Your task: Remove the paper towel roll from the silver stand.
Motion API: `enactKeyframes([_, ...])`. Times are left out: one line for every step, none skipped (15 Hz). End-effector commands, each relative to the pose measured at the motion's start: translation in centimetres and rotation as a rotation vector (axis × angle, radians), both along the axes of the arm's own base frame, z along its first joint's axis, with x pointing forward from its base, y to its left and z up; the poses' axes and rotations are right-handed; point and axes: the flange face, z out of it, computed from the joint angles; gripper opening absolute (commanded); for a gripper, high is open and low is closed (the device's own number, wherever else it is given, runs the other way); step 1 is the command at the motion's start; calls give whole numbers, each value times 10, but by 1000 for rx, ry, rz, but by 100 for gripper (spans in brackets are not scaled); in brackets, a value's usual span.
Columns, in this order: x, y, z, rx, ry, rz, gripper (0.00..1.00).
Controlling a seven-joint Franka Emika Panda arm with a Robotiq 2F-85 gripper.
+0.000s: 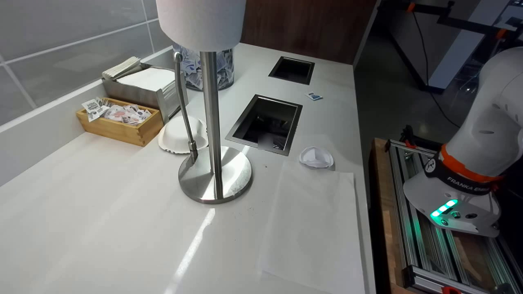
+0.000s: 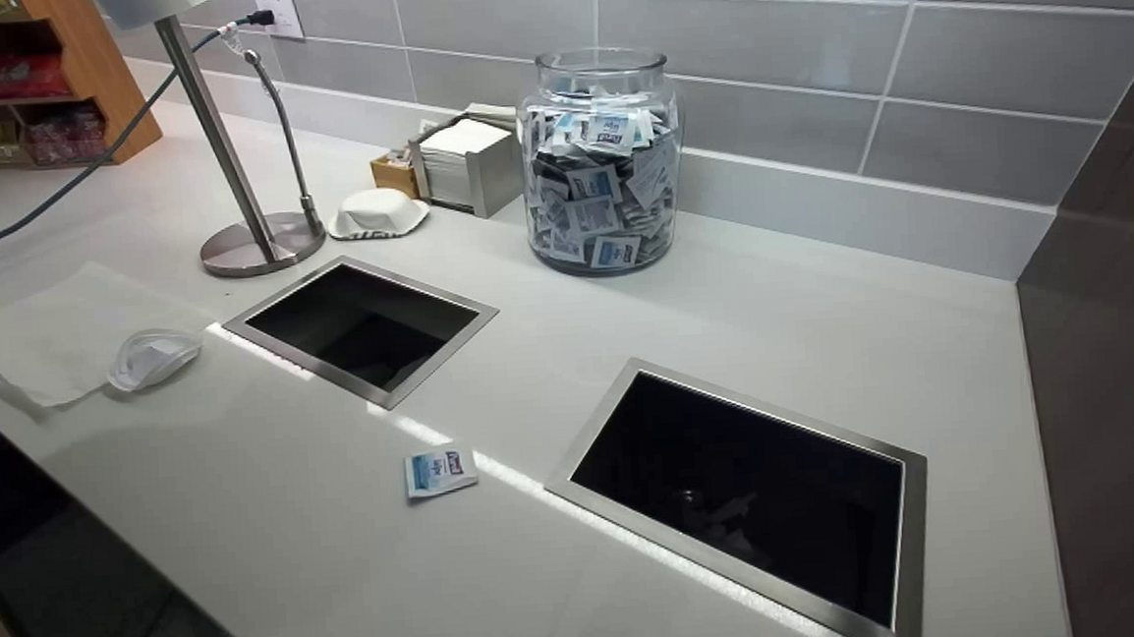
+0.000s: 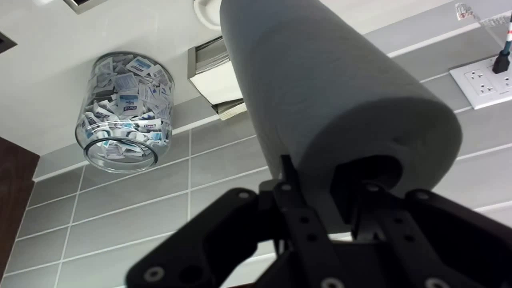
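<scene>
One paper towel roll (image 3: 320, 72), wall between the pincer's (image 3: 314, 176) fingers (image 3: 293, 200)

– What colours do you see by the round-based, brushed-silver metal stand (image 1: 214, 151)?
– White: a thick cylindrical paper towel roll (image 1: 202, 22) above its base and, just beside that base, a shallow paper bowl (image 2: 378, 210) whose rim shows black marks.

grey tiled wall (image 1: 94, 20) along a white counter (image 1: 102, 212), dark floor (image 1: 388, 98) beyond
</scene>
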Motion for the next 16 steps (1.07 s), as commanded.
enactKeyframes([-16,10,13,-14,-19,-17,7])
enactKeyframes([-20,14,14,-17,-18,-13,7])
enactKeyframes([-24,17,15,-25,-28,-13,7])
enactKeyframes([-28,20,17,-32,-36,-13,7])
enactKeyframes([-32,22,19,-40,-46,-14,7])
enactKeyframes([-37,24,23,-45,-62,-17,7])
enactKeyframes([-42,26,26,-49,-75,-17,7])
enactKeyframes([-47,29,28,-48,-84,-11,7])
enactKeyframes([-52,32,30,-41,-84,6,7])
enactKeyframes([-54,35,31,-39,-85,21,7])
enactKeyframes([-57,39,29,-32,-72,40,7])
enactKeyframes([-61,43,28,-23,-62,58,7])
enactKeyframes([-64,47,26,-15,-51,76,7])
enactKeyframes([-66,50,25,-14,-48,87,7])
enactKeyframes([-69,53,25,-9,-43,98,7])
enactKeyframes([-71,56,24,-4,-34,112,7])
